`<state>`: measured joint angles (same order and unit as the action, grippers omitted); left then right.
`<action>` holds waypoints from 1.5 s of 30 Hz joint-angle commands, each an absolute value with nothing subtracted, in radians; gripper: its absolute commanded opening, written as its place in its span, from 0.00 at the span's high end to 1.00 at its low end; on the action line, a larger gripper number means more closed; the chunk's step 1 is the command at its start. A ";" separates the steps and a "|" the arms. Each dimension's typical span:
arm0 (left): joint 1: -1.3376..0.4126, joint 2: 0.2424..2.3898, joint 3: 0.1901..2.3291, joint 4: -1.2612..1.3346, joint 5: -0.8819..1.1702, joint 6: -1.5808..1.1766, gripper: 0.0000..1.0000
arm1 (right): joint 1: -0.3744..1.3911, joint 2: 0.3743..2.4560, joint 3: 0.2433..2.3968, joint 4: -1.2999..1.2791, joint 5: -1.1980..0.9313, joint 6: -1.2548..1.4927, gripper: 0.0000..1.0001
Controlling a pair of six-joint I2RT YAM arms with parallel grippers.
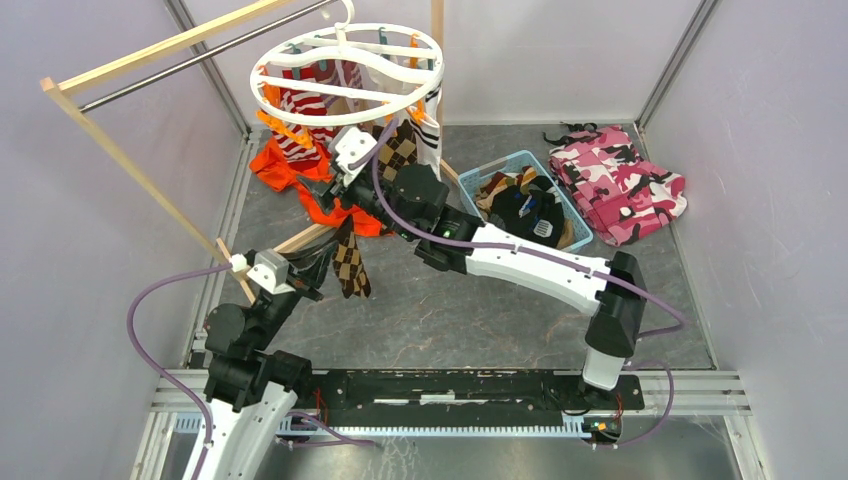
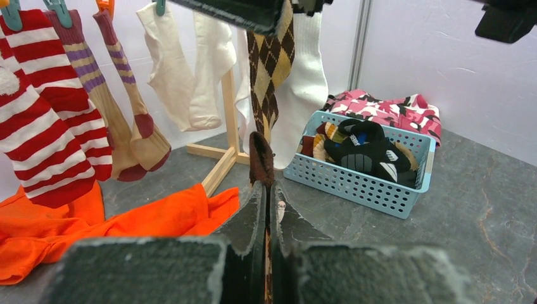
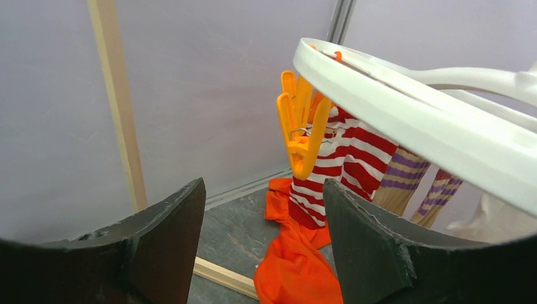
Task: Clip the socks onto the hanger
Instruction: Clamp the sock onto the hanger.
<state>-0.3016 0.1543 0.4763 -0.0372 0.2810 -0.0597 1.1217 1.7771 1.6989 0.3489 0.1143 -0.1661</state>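
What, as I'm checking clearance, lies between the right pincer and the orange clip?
Nothing: the right wrist view shows bare air from the open right pincer to the orange clip.

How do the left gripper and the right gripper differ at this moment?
The left gripper is shut on a brown argyle sock; the right gripper is open and holds nothing. The left gripper sits below the hung socks; the right gripper is up at the hanger rim, facing an orange clip. Both are black.
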 commanded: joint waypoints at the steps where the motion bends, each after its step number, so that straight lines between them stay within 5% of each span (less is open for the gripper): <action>1: -0.304 0.142 0.466 -0.005 0.270 -0.006 0.98 | 1.145 1.814 1.754 0.480 0.243 -0.147 0.26; 26: -0.304 0.162 0.465 0.033 0.310 -0.006 0.98 | 1.181 2.082 2.044 0.608 0.473 -0.217 0.32; 45: -0.304 0.152 0.471 0.007 0.310 -0.010 0.98 | 1.158 2.147 2.117 0.685 0.481 -0.256 0.54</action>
